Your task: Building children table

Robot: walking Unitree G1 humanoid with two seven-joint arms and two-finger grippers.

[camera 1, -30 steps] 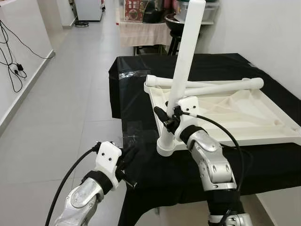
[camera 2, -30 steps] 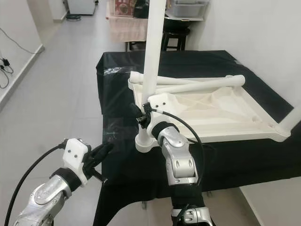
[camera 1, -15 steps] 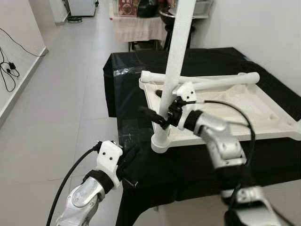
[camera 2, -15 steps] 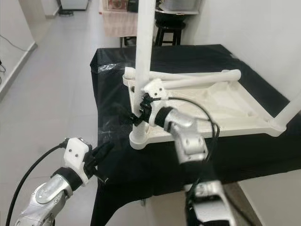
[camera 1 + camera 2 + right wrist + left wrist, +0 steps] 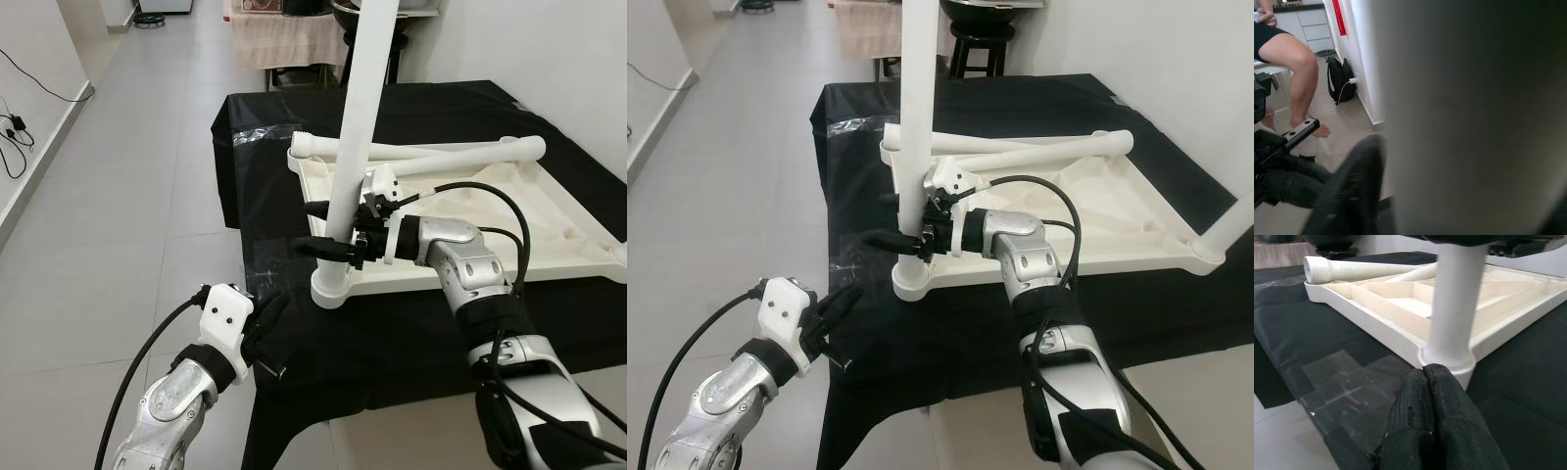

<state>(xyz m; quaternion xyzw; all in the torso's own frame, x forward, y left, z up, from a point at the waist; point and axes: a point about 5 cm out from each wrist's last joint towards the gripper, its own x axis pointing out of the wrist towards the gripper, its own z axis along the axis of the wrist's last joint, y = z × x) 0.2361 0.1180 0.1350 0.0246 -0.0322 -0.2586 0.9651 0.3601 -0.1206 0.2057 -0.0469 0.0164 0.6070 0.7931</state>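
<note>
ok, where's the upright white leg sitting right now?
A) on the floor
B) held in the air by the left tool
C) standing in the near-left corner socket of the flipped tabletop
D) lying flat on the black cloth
C: the upright leg stands in the corner socket of the tabletop, with the right tool around its lower part, while the left tool hangs low beside the black cloth, holding nothing.

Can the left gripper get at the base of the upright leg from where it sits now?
Probably yes. The left gripper, fingers pressed shut, sits beside the table edge facing the upright leg at its socket, with just bare black cloth between. The right gripper straddles the leg higher up.
</note>
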